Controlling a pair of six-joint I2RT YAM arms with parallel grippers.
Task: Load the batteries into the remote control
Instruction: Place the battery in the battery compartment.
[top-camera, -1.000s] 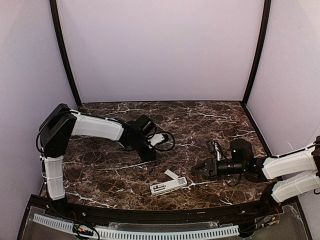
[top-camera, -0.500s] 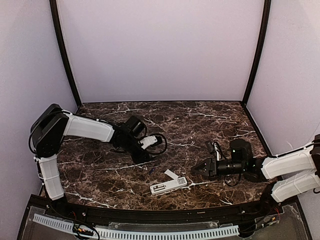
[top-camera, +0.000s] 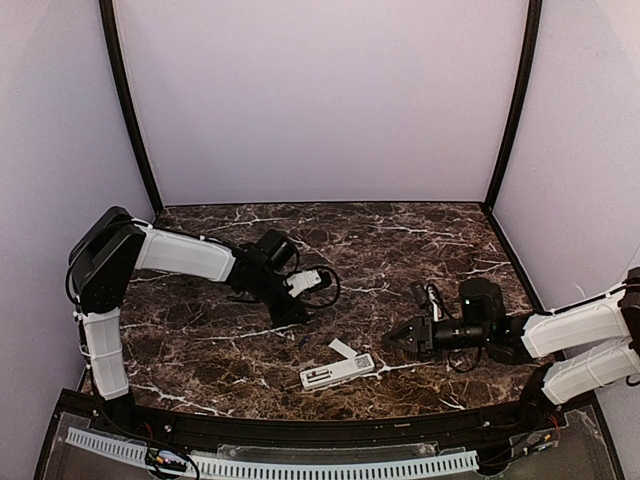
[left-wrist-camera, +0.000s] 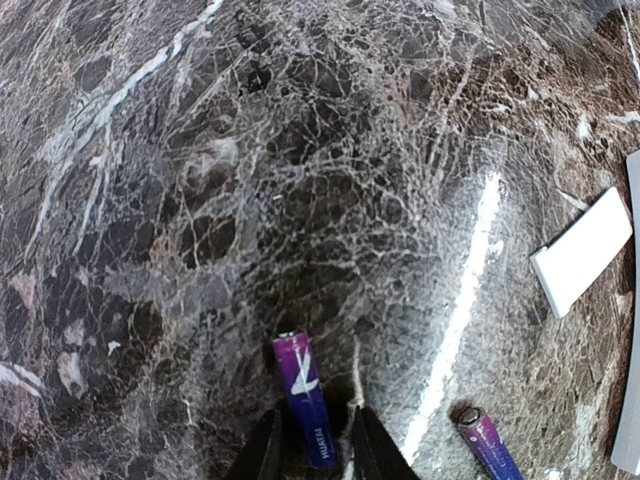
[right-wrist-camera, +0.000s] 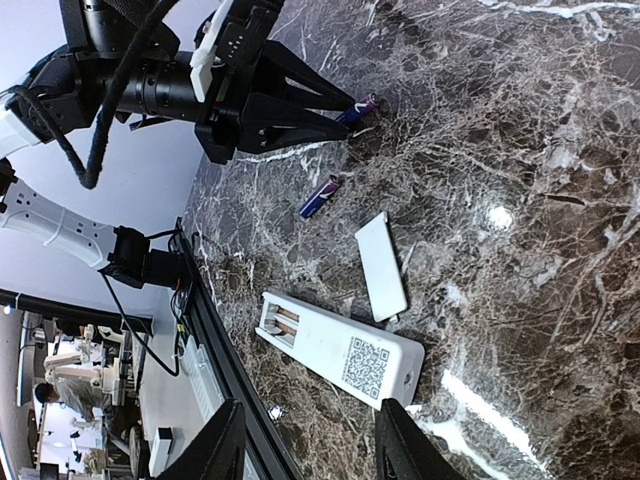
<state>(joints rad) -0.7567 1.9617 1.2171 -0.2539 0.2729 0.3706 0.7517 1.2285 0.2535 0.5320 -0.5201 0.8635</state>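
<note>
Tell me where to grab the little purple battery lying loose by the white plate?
Probably pinch the slim purple cylinder battery across its middle, from straight above. It lies flat on the dark marble table with bare space along both long sides.

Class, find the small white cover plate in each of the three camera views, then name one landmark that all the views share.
Top external: cover plate near the front centre, just beyond the remote control.
Left wrist: cover plate at the right edge, about halfway down.
Right wrist: cover plate near the middle of the picture.
Shared landmark: the loose battery lying on the table near the plate, seen in all three views.
</note>
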